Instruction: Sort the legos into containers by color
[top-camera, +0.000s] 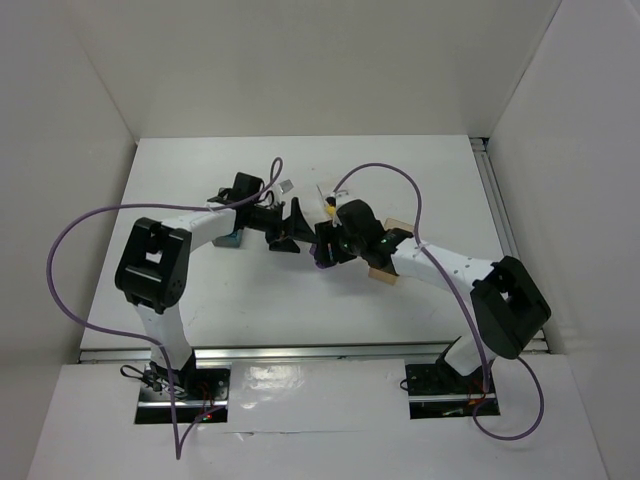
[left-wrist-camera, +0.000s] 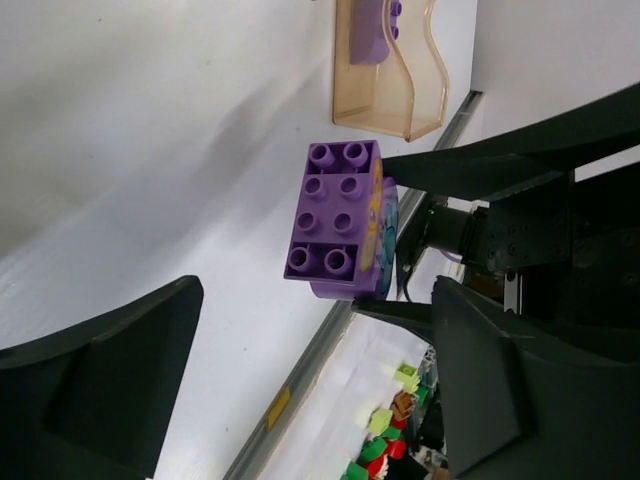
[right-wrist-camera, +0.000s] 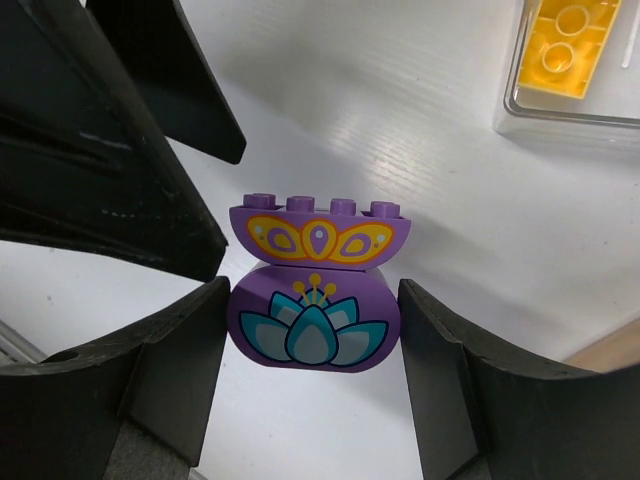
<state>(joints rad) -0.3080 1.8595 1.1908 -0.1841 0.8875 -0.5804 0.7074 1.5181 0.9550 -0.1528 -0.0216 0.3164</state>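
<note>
My right claw (right-wrist-camera: 313, 305) is clamped on a purple lego (right-wrist-camera: 315, 240). Both pads press its lower half, which carries a printed lotus, and a yellow crown pattern sits above that. I hold it over the white table (right-wrist-camera: 420, 130), though how high I cannot tell. My left claw (left-wrist-camera: 317, 288) gapes wide just short of the same brick and touches nothing. Its wrist view shows only the studded top and one printed edge, and my right fingers (left-wrist-camera: 480, 170) block the rest. The clear box (right-wrist-camera: 560, 110) is cut off at the frame corner, with a yellow lego (right-wrist-camera: 570, 50) lying inside. The tan box (left-wrist-camera: 385, 100) holds another purple brick (left-wrist-camera: 375, 35), partly out of frame. From above, my arms cover nearly all of the held lego. A teal scrap (top-camera: 232, 241) peeks from under my left arm, too small to identify.
</note>
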